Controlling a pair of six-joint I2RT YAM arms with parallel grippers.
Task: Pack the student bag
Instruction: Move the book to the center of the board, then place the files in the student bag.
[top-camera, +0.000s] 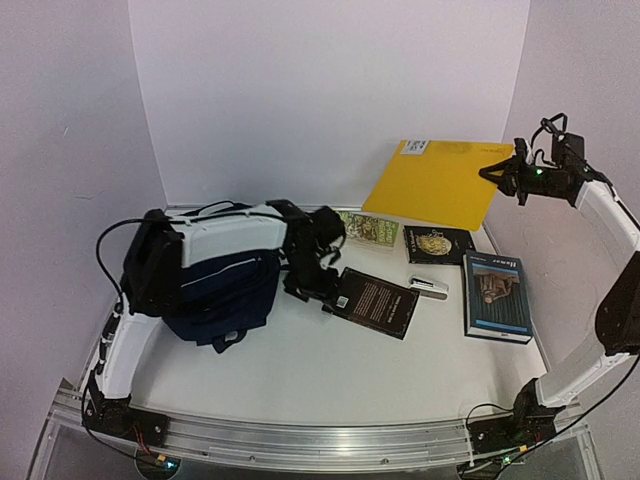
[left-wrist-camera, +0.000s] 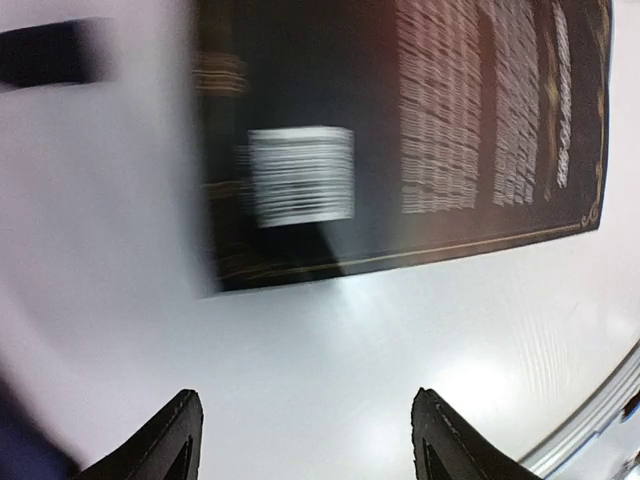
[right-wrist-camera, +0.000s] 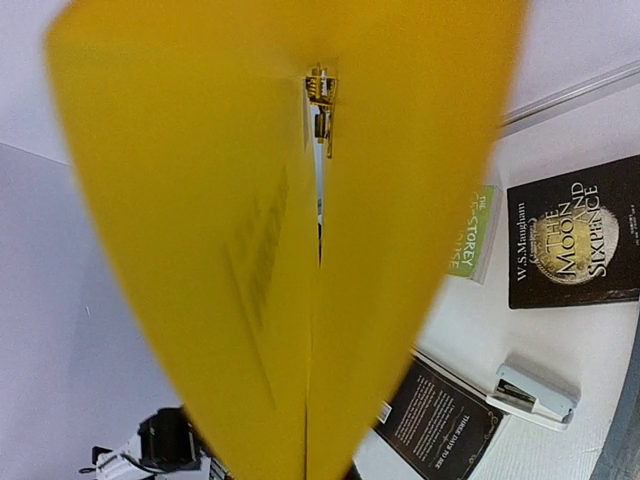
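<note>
The student bag (top-camera: 215, 295), navy with a thin pale stripe, lies at the left of the table under my left arm. My left gripper (top-camera: 315, 285) is open and empty just right of the bag, low over the table, beside a dark book (top-camera: 378, 302). In the left wrist view its fingers (left-wrist-camera: 180, 440) stand wide apart above bare table, with the book's back cover and barcode (left-wrist-camera: 400, 150) ahead. My right gripper (top-camera: 505, 172) is shut on the corner of a yellow folder (top-camera: 440, 185) and holds it high at the back right. The folder (right-wrist-camera: 200, 200) covers the middle of the right wrist view and hides the fingers.
A green book (top-camera: 366, 228), a black book (top-camera: 437, 244), a white stapler (top-camera: 428, 286) and a blue-covered book (top-camera: 496, 296) lie on the table's right half. White walls close in the back and sides. A metal rail (top-camera: 320, 440) runs along the near edge.
</note>
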